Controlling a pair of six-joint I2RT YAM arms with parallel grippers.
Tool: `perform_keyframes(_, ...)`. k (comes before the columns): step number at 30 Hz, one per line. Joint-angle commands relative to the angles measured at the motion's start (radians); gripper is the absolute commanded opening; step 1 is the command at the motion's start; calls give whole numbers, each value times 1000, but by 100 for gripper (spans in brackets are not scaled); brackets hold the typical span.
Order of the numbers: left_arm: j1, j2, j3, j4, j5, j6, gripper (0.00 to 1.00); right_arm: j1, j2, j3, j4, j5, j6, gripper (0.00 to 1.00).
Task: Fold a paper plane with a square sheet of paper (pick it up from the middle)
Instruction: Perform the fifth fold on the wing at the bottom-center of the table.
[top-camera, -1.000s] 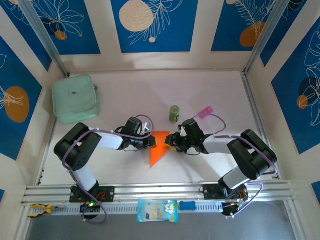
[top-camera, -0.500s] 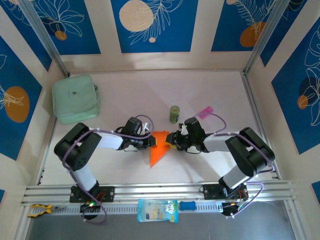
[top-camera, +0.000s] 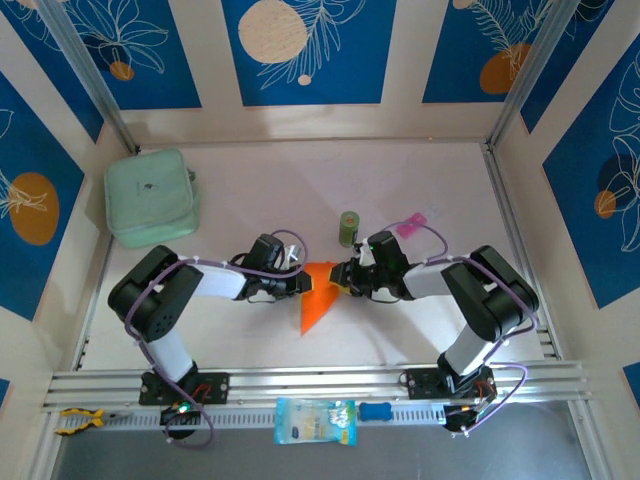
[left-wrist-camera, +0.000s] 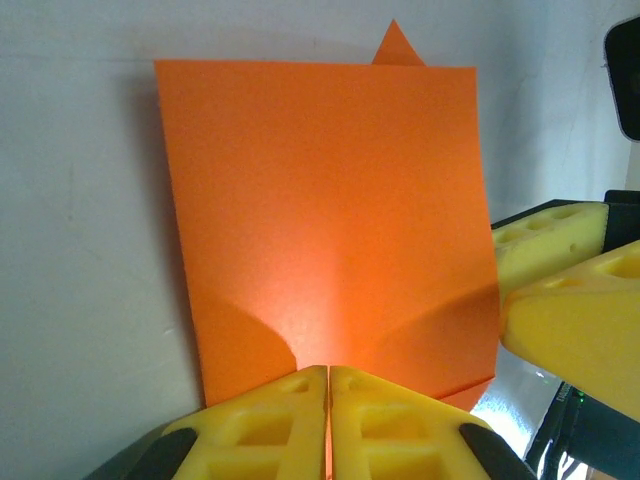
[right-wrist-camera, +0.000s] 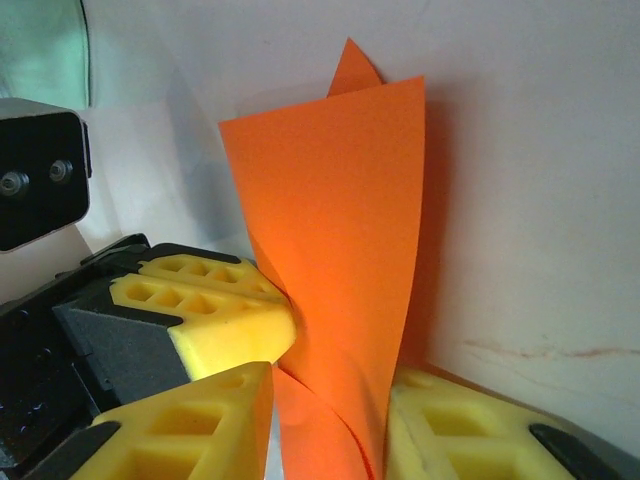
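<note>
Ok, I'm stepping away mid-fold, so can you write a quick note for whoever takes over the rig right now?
Left pincer: shut on one edge of the orange paper, near the middle of the table.
Right pincer: open, fingers either side of the paper's other edge, not clamped.
Done: sheet gripped and already creased, with a pointed end.
To do: remaining folds; no winged plane yet.

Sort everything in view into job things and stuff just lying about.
Job: creased bright orange paper sheet.
Lying about: square mint-green pouch; small green can; small pink packet; blue plastic packet.
</note>
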Motion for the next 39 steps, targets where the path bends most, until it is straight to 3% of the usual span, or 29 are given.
perform_keyframes(1, 0, 31, -22, -81, 21, 13, 10, -9, 25, 20, 13, -30, -28, 30)
perform_keyframes(7, 1, 28, -16, -81, 29, 15, 10, -24, 46, 23, 11, -47, -41, 23)
perform_keyframes(18, 2, 19, -11, -85, 35, 20, 10, -39, 53, 26, -4, -46, -86, 22)
perform_keyframes(26, 1, -2, -12, -59, 56, 14, 14, -40, 63, 12, 43, -56, -71, 13)
perform_keyframes(34, 1, -144, -36, -97, -15, 30, 32, -34, -18, -20, -4, 17, 12, 5)
perform_keyframes(39, -13, -280, -51, -218, -117, 115, 38, -5, -91, -54, -35, 114, 131, 4)
